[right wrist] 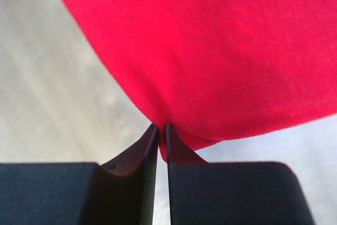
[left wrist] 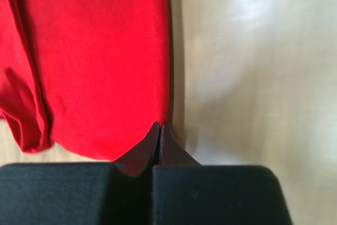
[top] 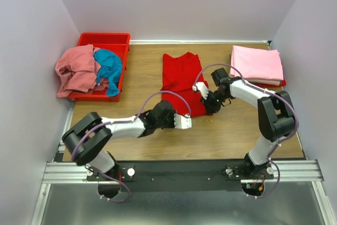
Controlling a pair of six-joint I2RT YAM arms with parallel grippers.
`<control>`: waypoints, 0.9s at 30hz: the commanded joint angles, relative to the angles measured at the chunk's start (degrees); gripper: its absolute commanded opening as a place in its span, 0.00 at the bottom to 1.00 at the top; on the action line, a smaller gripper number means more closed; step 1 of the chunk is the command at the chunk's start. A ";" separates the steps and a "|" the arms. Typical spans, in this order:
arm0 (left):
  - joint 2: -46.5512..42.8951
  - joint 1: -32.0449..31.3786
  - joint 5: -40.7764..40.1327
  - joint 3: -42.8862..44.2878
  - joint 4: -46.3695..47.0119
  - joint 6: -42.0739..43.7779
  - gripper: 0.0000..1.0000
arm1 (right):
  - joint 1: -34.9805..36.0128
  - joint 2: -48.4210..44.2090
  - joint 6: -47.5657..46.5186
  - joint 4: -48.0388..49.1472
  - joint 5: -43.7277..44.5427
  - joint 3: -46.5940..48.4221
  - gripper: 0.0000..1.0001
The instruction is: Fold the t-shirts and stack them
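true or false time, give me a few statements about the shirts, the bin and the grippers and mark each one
1. The red t-shirt lies inside the bin. False: it lies spread on the table, between the two arms.
2. The right gripper is pinching the red t-shirt's edge. True.
3. A teal t-shirt hangs over the rim of the red bin. True.
4. The folded pink t-shirts sit at the table's far left corner. False: they sit at the far right corner.
5. The left gripper stands wide open above bare table. False: it is shut at a corner of the red t-shirt.
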 commanded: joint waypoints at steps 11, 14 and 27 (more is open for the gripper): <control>-23.88 -11.81 -9.40 -2.70 -7.31 -10.16 0.81 | -0.08 -18.63 -4.29 -14.30 -1.13 -4.35 0.76; -28.64 -9.01 -9.94 -2.70 -3.36 -8.15 0.84 | -0.34 -17.50 0.44 -12.90 -0.77 1.28 0.76; -7.76 9.81 15.72 6.61 -2.90 -2.78 0.00 | -1.31 -1.32 5.48 -7.26 -6.83 9.11 0.09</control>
